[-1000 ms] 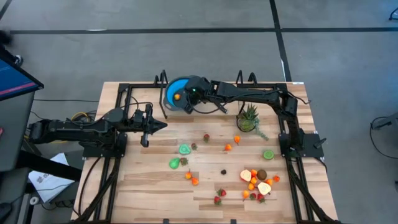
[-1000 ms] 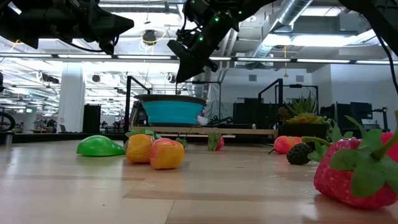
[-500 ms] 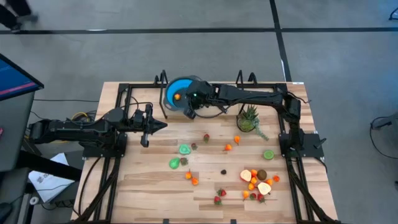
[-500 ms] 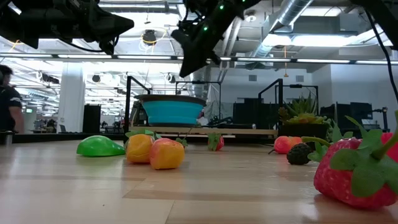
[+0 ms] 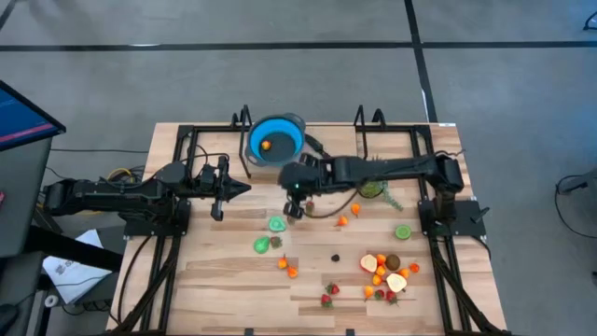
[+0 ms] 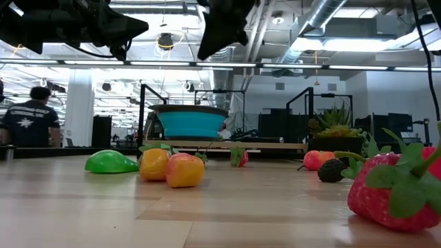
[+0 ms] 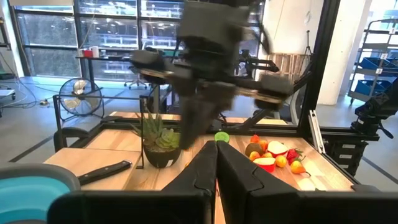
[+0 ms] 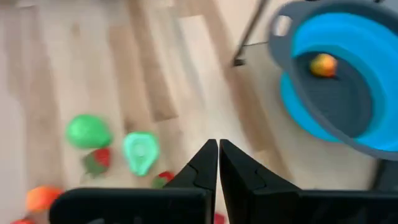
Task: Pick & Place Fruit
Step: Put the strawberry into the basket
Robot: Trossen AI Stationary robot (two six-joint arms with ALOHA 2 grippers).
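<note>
Small toy fruits lie scattered on the wooden table: a green pear half (image 5: 277, 224), a green fruit (image 5: 262, 245), strawberries (image 5: 309, 205), orange pieces (image 5: 342, 221), a lime (image 5: 402, 231) and a cluster with peach halves (image 5: 387, 275). One orange fruit (image 5: 267, 144) lies inside the blue bowl (image 5: 280, 152). My right gripper (image 5: 292, 212) hangs shut and empty above the table's middle, just beyond the pear half (image 8: 140, 151), slanting down. My left gripper (image 5: 244, 189) is shut and empty, held level high over the table's left part.
A spiky green potted plant (image 5: 372, 177) stands under my right arm at the back right. Black frame rails (image 5: 187, 140) run along the table's far and side edges. A person (image 6: 31, 124) stands in the room beyond the table.
My right gripper has swung away from the blue bowl toward the table's near edge and now hangs over the middle near the green pear half, tipped further down. The orange fruit stays in the bowl.
</note>
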